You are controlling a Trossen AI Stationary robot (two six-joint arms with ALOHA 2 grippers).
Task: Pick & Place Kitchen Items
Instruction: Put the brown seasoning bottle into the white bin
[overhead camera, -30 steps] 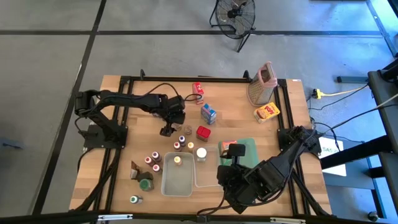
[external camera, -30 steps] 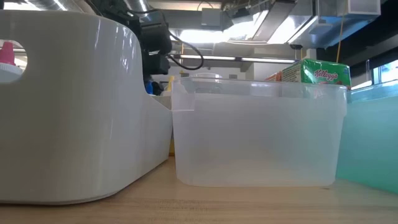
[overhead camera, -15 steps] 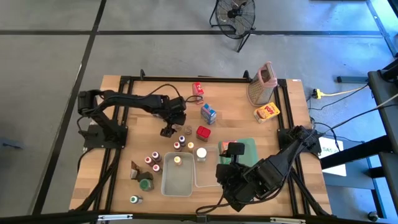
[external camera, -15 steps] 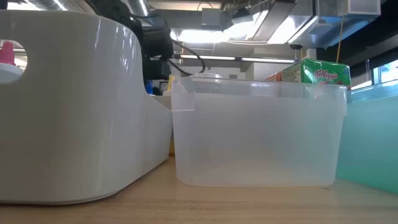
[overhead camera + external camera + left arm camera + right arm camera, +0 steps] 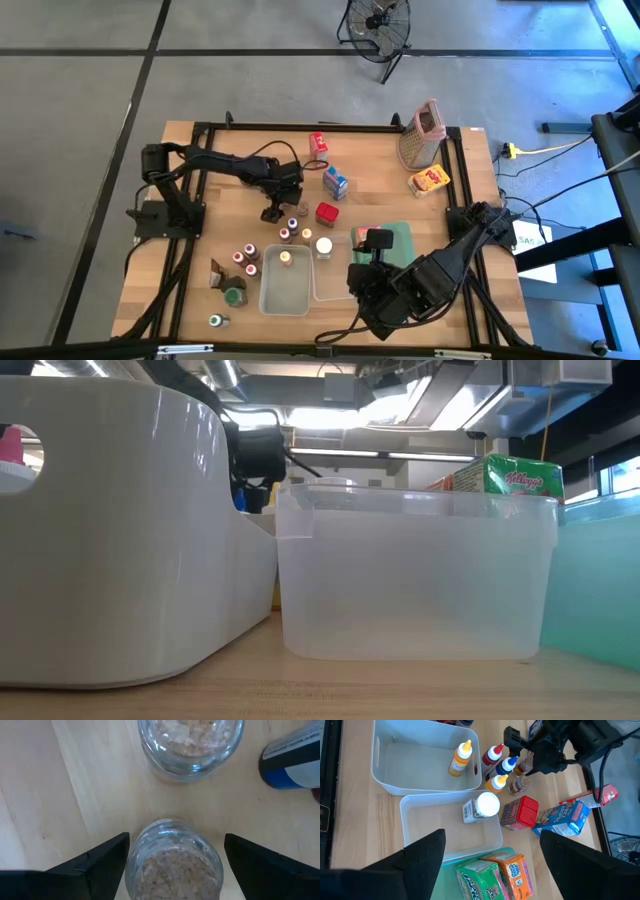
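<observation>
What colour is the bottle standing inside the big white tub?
Yellow bottle, with a paler nozzle tip. The right wrist view shows it best.

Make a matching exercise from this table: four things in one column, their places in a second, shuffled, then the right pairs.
1. yellow squeeze bottle
2. white-capped jar
3. green and orange cartons
4. grater

A. on the green tray
B. far edge of the table
C. in the white tub
D. in the clear tub

Pairs: 1-C, 2-D, 3-A, 4-B
</observation>
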